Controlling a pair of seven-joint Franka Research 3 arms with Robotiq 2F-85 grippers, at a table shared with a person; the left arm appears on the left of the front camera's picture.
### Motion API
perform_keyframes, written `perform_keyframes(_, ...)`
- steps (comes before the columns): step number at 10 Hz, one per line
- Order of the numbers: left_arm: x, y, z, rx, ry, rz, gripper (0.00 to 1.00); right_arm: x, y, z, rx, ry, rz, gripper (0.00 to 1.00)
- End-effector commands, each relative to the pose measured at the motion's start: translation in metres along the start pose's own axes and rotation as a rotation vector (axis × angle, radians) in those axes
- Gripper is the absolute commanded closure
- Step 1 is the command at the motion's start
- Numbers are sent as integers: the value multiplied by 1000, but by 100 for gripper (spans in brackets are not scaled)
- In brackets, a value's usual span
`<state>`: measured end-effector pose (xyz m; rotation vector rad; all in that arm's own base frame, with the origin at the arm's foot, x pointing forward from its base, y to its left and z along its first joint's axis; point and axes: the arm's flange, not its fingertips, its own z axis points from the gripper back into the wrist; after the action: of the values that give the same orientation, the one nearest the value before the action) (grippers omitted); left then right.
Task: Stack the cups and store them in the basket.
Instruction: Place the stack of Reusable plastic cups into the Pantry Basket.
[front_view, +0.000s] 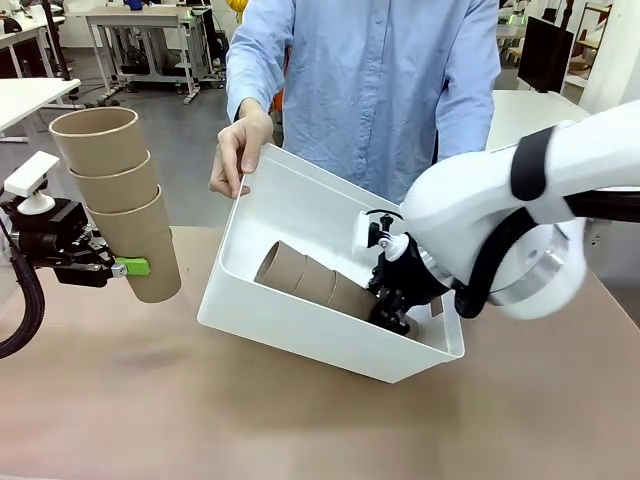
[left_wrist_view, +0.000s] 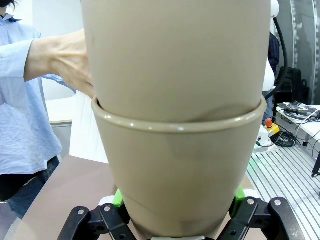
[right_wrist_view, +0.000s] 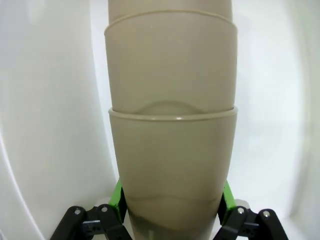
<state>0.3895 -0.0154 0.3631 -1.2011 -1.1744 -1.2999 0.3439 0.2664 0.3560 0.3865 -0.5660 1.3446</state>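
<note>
A stack of three tan cups (front_view: 120, 200) stands upright above the table's left side, with my left gripper (front_view: 125, 267) shut on the lowest cup (left_wrist_view: 175, 175). The white basket (front_view: 300, 335) sits mid-table, tilted toward me; a person's hand (front_view: 238, 150) holds its far left rim. Inside it a second stack of cups (front_view: 310, 280) lies on its side. My right gripper (front_view: 392, 310) reaches into the basket and is shut on the base of that lying stack (right_wrist_view: 172, 165).
The person in a blue shirt (front_view: 370, 80) stands at the far side behind the basket. Brown tabletop (front_view: 150, 400) stretches in front of the basket and under the left stack. White tables stand farther back.
</note>
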Motion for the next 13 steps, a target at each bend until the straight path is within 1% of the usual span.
perform_keyframes(1,4,-1,0,-3,-6,-7,15,30,-13,-25,-43,38,-9,15)
perform_keyframes(2,4,-1,0,-3,-6,-7,15,36,-17,-32,-49,52,-3,15)
perform_keyframes(3,4,-1,0,-3,-6,-7,15,39,-19,-34,-59,53,-9,0)
perform_keyframes(5,4,-1,0,-3,-6,-7,15,37,-16,-28,-53,56,4,0)
perform_keyframes(6,4,-1,0,-3,-6,-7,15,37,-12,-18,-48,52,12,0)
perform_keyframes(8,4,-1,0,-3,-6,-7,15,42,-4,18,-23,18,35,0)
perform_keyframes(10,4,-1,0,-3,-6,-7,15,38,4,73,-2,-10,39,0)
perform_keyframes(11,4,-1,0,-3,-6,-7,15,34,6,96,32,-27,41,0)
perform_keyframes(13,4,-1,0,-3,-6,-7,15,19,-2,146,26,-52,19,0)
